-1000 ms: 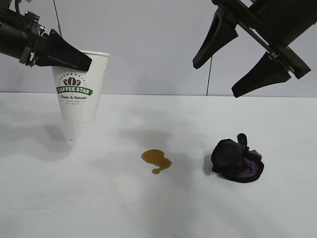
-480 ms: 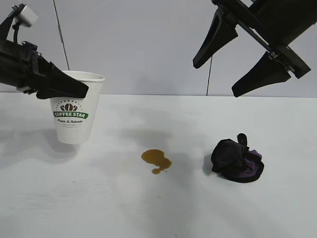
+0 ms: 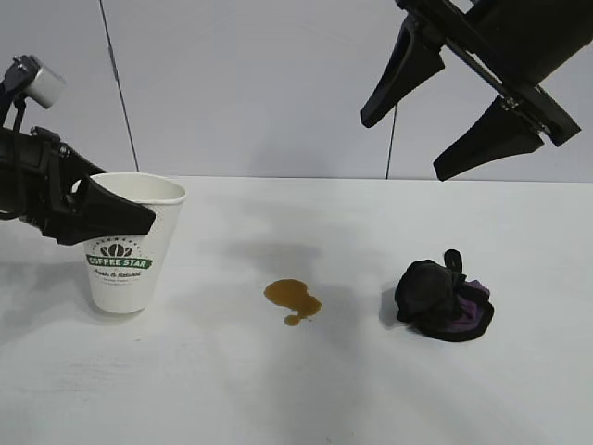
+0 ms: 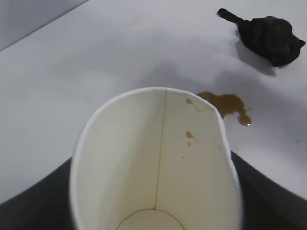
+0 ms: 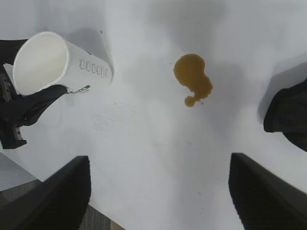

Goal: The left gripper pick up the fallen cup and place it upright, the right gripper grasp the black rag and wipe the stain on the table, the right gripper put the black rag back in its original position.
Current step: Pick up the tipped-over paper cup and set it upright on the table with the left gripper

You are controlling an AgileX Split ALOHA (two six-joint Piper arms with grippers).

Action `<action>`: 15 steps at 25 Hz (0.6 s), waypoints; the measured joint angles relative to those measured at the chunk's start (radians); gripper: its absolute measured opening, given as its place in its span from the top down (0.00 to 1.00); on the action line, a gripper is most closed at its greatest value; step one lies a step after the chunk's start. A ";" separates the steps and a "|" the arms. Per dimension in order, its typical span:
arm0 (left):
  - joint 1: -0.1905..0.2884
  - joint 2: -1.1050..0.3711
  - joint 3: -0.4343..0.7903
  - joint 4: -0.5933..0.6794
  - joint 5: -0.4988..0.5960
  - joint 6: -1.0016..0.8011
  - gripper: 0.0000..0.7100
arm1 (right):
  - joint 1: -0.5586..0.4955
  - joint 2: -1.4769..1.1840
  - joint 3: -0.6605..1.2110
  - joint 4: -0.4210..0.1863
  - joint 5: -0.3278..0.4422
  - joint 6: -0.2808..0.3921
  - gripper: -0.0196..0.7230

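Cup (image 3: 128,243) upright, base at table (image 3: 306,389); left gripper (image 3: 116,215) grips rim. You release gently (avoid tipping). Right gripper (image 3: 443,113) waits, jaws apart, empty.

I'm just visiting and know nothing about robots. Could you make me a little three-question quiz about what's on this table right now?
1. True or false: the cup stands upright in the left gripper.
2. What lies between the cup and the black rag on the table?
A. a spoon
B. the stain
C. a lid
3. Fill in: the right gripper hangs above the table with its fingers ____.

Key: 1 true; 2 B; 3 open, holding nothing.
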 joint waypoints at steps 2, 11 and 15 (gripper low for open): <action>0.000 0.000 0.000 -0.001 0.000 0.001 0.29 | 0.000 0.000 0.000 0.000 -0.004 0.000 0.24; 0.000 0.006 0.000 -0.001 0.021 0.000 0.17 | 0.000 0.000 0.000 0.000 -0.024 0.000 0.24; 0.000 0.008 0.000 -0.001 0.001 0.000 0.05 | 0.000 0.000 0.000 -0.005 -0.027 0.000 0.24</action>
